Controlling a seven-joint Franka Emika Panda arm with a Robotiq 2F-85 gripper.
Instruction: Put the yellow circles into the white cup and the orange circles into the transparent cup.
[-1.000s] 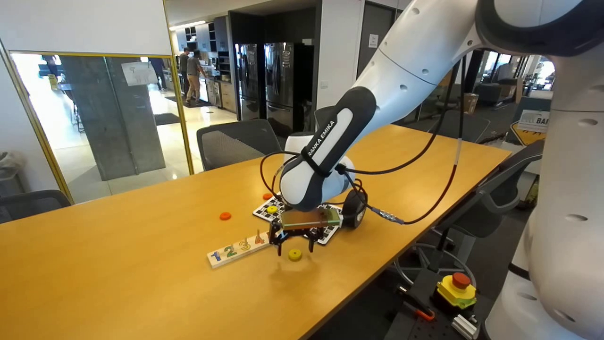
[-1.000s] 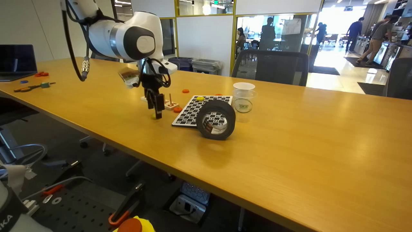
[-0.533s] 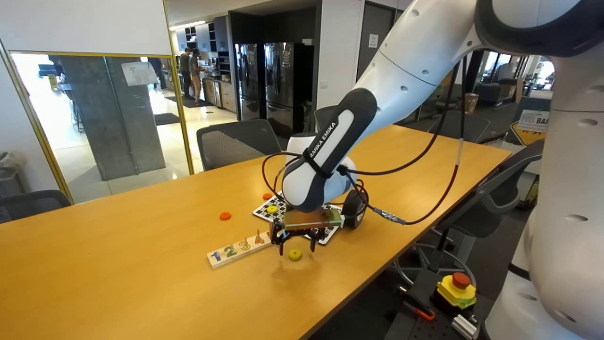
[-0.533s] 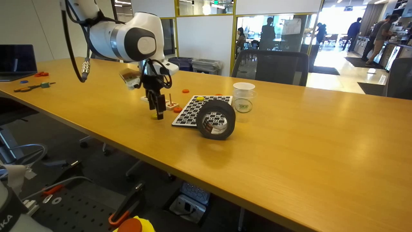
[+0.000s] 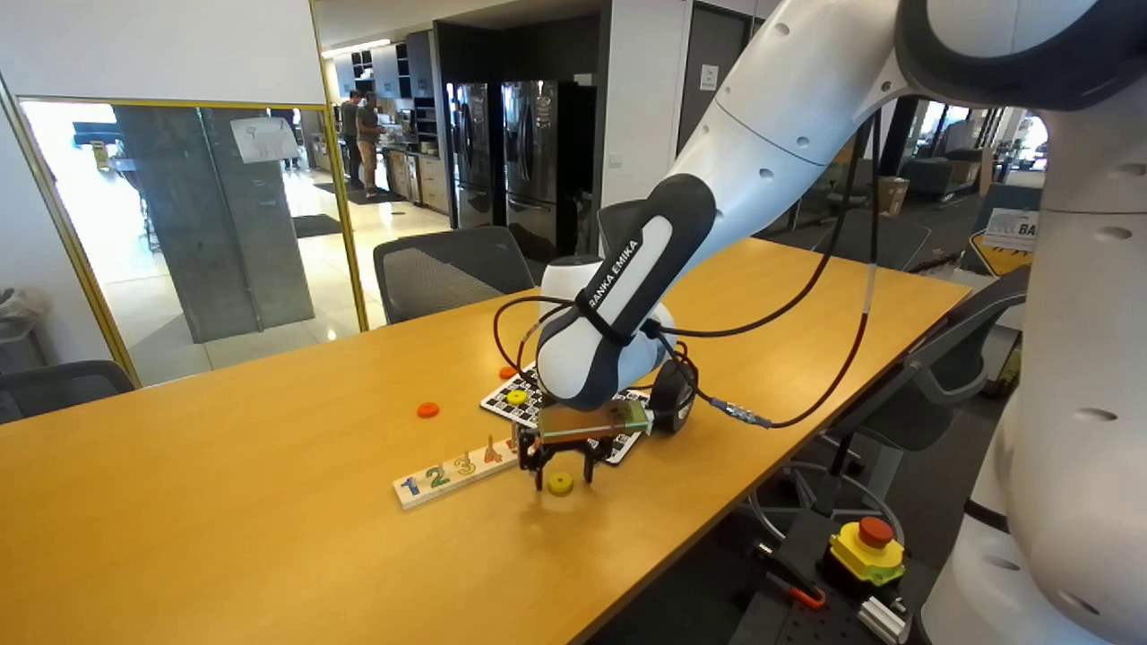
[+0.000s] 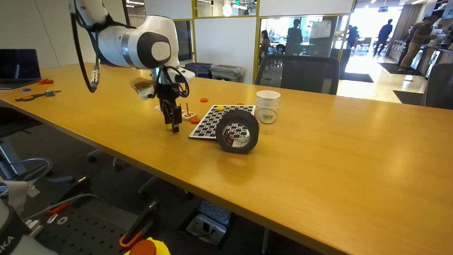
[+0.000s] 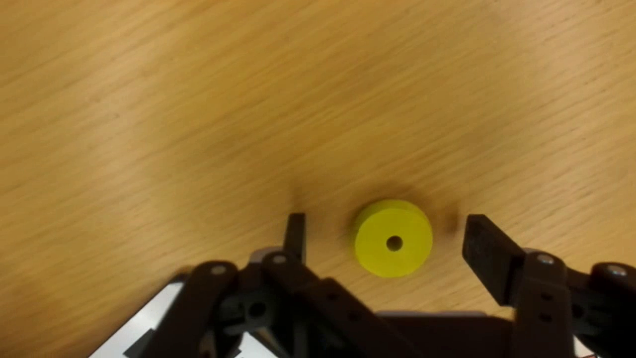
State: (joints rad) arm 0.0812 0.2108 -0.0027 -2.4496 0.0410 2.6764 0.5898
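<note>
A yellow circle (image 7: 377,256) with a small central hole lies flat on the table, between the fingers of my gripper (image 7: 386,217), with a gap on either side. The gripper is open, its tips low over the wood; in an exterior view the circle (image 5: 560,485) shows between them. Another yellow circle (image 6: 220,108) rests on the checkered board. Orange circles are spread around: one beside the board (image 6: 195,120), one farther back (image 6: 204,100), one at the board's far edge (image 6: 240,104). Behind the board stand the white cup (image 6: 268,94) and, in front of it, the transparent cup (image 6: 268,116).
A checkered board (image 6: 205,129) lies close to the gripper, with a black tape roll (image 6: 240,115) standing upright at its near edge. A wooden number strip with pegs (image 5: 448,477) sits beside the gripper. A laptop (image 6: 19,67) and pliers (image 6: 33,96) are at the table's far end.
My gripper has come down a little and its fingers have drawn closer together on both sides of the yellow circle. The circle itself has stayed in place.
</note>
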